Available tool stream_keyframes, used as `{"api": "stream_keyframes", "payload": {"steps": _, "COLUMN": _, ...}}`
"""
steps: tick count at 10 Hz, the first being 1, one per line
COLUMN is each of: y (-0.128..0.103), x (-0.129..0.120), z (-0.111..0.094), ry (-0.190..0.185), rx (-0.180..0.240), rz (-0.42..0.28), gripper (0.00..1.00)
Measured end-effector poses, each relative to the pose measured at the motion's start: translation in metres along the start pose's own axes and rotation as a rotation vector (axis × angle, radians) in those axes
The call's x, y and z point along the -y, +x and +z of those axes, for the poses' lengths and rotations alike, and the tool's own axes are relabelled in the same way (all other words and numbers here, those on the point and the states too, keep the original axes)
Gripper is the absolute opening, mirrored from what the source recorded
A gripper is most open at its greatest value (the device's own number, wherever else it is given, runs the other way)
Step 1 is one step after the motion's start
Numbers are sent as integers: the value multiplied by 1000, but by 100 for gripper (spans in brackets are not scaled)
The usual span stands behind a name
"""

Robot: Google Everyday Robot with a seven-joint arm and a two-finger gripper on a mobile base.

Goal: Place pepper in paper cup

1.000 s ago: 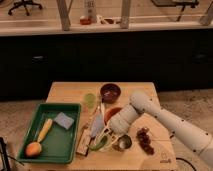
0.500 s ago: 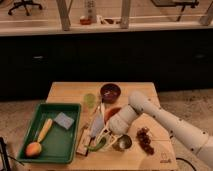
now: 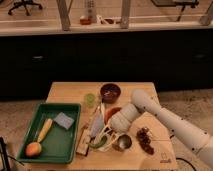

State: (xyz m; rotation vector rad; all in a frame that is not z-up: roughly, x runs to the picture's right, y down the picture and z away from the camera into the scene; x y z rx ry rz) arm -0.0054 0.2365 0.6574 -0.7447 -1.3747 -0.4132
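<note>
My gripper (image 3: 103, 134) hangs from the white arm (image 3: 150, 107) that reaches in from the right, low over the middle front of the wooden table (image 3: 65, 92). The small dark-green pepper (image 3: 98, 144) lies directly under the gripper, at its tip. I cannot tell whether the gripper holds it. A white round rim right beside the pepper looks like the paper cup (image 3: 111, 137), largely covered by the gripper.
A shiny metal cup (image 3: 122, 143) and dark grapes (image 3: 145, 139) sit to the right. An orange bowl (image 3: 112, 112), a dark bowl (image 3: 110, 92) and a light-green cup (image 3: 90, 99) stand behind. A green tray (image 3: 70, 145) on the left holds a yellow vegetable, a sponge and an orange fruit.
The gripper has stayed almost in place over the pepper. The other things have not moved.
</note>
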Motion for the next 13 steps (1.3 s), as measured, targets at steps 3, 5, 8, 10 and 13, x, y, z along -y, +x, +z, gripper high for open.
{"api": "stream_keyframes", "payload": {"steps": 3, "y": 2, "x": 5, "z": -3, "ry": 5, "rx": 23, "rz": -1, "gripper": 68}}
{"api": "stream_keyframes", "payload": {"steps": 5, "y": 3, "x": 8, "z": -4, "ry": 8, "rx": 38, "rz": 0, "gripper": 80}}
{"api": "stream_keyframes", "payload": {"steps": 8, "y": 3, "x": 9, "z": -4, "ry": 13, "rx": 49, "rz": -1, "gripper": 80}}
{"api": "stream_keyframes", "payload": {"steps": 10, "y": 3, "x": 9, "z": -5, "ry": 14, "rx": 53, "rz": -4, "gripper": 80}}
{"api": "stream_keyframes", "payload": {"steps": 13, "y": 3, "x": 8, "z": -7, "ry": 15, "rx": 56, "rz": -7, "gripper": 80}}
